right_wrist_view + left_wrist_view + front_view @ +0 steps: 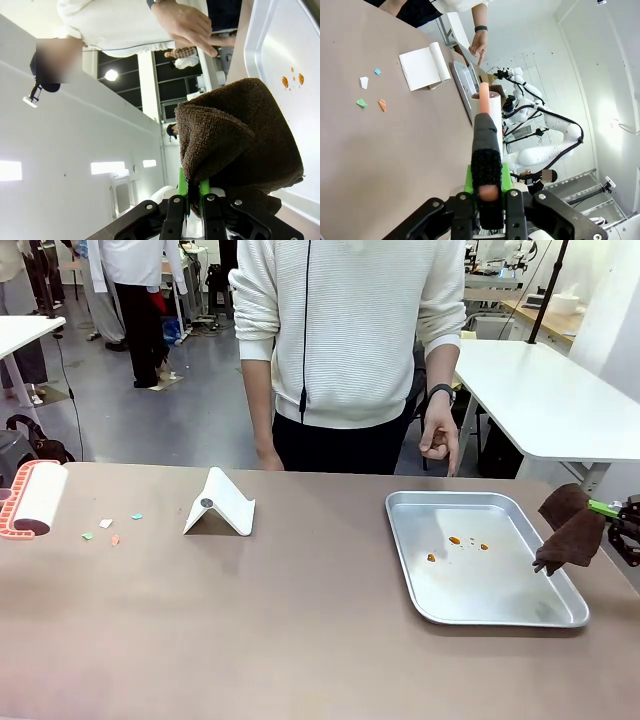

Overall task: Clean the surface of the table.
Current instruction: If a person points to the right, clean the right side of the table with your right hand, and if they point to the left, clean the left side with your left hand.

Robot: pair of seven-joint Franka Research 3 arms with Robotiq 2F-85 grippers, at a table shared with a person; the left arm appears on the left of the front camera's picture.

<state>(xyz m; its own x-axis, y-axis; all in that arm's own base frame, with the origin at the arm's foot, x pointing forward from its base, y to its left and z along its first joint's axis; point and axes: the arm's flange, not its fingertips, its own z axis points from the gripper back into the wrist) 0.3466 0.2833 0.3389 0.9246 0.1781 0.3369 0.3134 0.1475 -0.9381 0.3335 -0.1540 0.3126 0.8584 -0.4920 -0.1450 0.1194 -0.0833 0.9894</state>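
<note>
The brown table (300, 620) carries a few small paper scraps (110, 530) at its left, also seen in the left wrist view (370, 92). My left gripper (487, 172) is shut on the salmon handle of a lint roller (490, 107), whose white roll (38, 496) hovers at the table's left edge. At the right edge, my right gripper (603, 510) is shut on a dark brown cloth (570, 532) that hangs beside the silver tray (540, 610). In the right wrist view the cloth (235, 135) bunches over the gripper (191, 187).
A white folded stand (220, 506) sits left of centre. The tray (280, 30) holds some orange drops (456, 541). A person in a white sweater stands at the far side, one hand (438, 436) hanging above the far edge. A white table (550, 400) lies behind right.
</note>
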